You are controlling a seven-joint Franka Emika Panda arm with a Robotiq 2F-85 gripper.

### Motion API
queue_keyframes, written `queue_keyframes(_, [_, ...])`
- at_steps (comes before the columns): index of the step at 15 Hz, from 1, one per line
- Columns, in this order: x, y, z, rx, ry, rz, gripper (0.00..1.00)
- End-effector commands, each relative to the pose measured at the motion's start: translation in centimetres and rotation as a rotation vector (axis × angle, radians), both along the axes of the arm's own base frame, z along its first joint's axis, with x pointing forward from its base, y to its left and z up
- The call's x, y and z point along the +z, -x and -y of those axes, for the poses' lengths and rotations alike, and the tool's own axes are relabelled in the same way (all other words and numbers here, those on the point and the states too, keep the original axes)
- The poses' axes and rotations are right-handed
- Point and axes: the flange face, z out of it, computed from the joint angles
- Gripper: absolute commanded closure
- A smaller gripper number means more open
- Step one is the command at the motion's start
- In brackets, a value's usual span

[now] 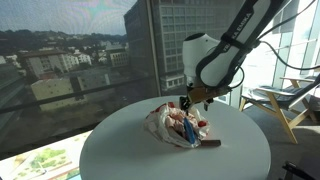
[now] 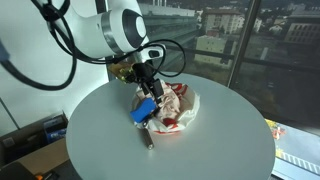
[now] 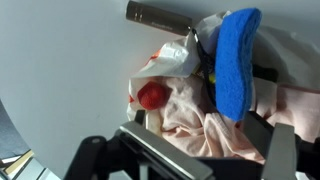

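A crumpled pale pink cloth in a white plastic bag with red print (image 1: 175,125) lies in the middle of a round white table (image 1: 120,150); it shows in both exterior views (image 2: 178,108). A blue sponge-like piece (image 2: 145,110) lies on the cloth's edge. My gripper (image 2: 150,88) hangs low over the cloth, right beside the blue piece. In the wrist view the fingers (image 3: 205,140) stand apart, with bunched cloth (image 3: 190,118) and the end of the blue piece (image 3: 235,60) between them. I cannot tell whether the fingers touch the cloth.
The table edge (image 2: 200,172) curves round on all sides. A large window with a city view (image 1: 70,60) stands behind. A wooden chair frame (image 1: 285,105) stands beside the table, and dark equipment (image 2: 30,135) sits low beside it.
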Motion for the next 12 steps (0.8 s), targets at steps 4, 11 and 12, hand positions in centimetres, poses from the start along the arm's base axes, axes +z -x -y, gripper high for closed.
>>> queue_keyframes(4, [0.8,6.1,0.1,0.157,-0.022,-0.099,0.00])
queue_keyframes(11, [-4.0,7.5,-0.8,0.447,0.010,-0.202,0.00])
queue_keyframes(12, [-4.6,7.5,-0.7,0.479,0.020,-0.208,0.00])
